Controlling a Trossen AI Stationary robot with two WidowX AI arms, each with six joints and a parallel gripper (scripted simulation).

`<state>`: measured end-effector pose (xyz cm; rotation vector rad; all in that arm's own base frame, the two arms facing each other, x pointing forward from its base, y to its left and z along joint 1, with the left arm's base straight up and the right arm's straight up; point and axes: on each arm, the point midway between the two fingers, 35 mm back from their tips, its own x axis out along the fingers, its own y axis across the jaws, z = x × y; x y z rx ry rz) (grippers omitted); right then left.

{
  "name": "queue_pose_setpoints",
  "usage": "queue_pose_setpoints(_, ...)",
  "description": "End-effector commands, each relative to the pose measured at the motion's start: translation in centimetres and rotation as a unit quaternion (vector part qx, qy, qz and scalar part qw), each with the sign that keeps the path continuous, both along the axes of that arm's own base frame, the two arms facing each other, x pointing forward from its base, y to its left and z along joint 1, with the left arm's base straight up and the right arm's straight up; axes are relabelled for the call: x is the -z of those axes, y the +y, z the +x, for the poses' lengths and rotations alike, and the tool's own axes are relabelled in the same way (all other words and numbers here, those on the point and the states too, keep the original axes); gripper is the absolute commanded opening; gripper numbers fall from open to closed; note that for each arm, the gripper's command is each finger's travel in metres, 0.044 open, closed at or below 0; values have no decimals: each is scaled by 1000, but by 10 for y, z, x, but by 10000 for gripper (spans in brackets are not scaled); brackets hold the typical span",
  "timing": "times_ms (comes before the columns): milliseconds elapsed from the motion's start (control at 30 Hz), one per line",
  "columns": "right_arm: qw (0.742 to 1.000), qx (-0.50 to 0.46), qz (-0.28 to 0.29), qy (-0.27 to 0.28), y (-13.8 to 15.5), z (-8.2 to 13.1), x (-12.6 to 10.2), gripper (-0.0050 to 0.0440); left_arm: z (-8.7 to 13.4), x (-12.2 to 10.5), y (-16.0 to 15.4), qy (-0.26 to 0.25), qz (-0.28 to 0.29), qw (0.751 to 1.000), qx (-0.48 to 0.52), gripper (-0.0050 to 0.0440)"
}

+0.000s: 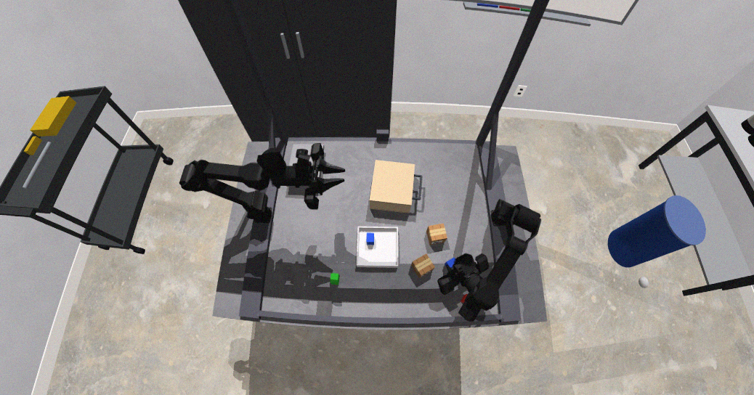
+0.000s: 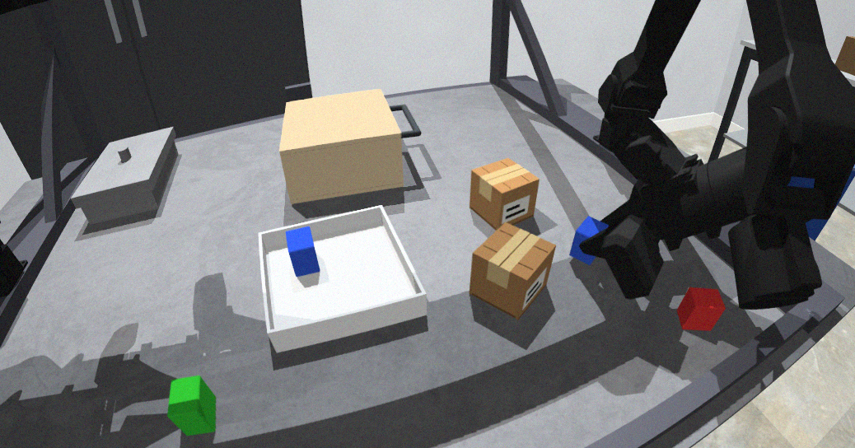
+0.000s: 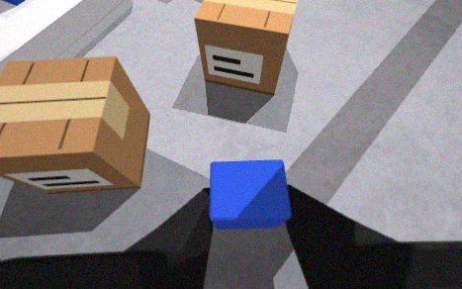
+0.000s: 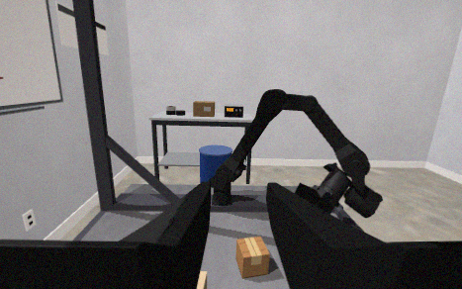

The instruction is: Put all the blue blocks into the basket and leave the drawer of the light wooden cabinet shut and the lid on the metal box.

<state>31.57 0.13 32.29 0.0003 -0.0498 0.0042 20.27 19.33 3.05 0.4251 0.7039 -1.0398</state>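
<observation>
My left gripper [image 1: 454,267] [image 3: 246,194] is shut on a blue block [image 1: 450,261] [image 2: 588,230] [image 3: 236,180], low over the table beside the cardboard boxes. Another blue block [image 1: 370,238] [image 2: 303,251] lies inside the white basket [image 1: 377,266] [image 2: 347,325]. My right gripper [image 1: 343,175] is partly open and empty, in the air left of the light wooden cabinet [image 1: 392,181] [image 2: 340,122]. The cabinet's handle [image 2: 418,131] is close to its side; its drawer looks shut. The lid [image 2: 140,146] is on the metal box [image 2: 125,206].
Two cardboard boxes [image 1: 436,233] [image 1: 423,265] [image 2: 505,194] [image 2: 511,268] [image 3: 246,45] [image 3: 58,114] stand between basket and left gripper. A red block [image 1: 463,298] [image 2: 699,309] is near the left arm. A green block [image 1: 334,278] [image 2: 191,406] is at the front left.
</observation>
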Motion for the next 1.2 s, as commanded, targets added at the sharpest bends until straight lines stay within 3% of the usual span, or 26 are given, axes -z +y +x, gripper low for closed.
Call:
queue_pose_setpoints(0, 1000, 1, -1, -25, 0, -5, -20, 136, 3, -19, 7, -12, 21, 1000, -2, -20)
queue_pose_setpoints(133, 1000, 1, -1, -25, 0, -5, -20, 136, 3, -26, 6, -12, 21, 1000, -2, -50)
queue_pose_setpoints(1133, 1000, 1, -1, -25, 0, -5, -20, 136, 2, -64, 5, -12, 21, 1000, -4, -50)
queue_pose_setpoints(1167, 1000, 1, -1, -25, 0, -5, -20, 136, 7, -70, 6, -15, 44, 999, -4, -50)
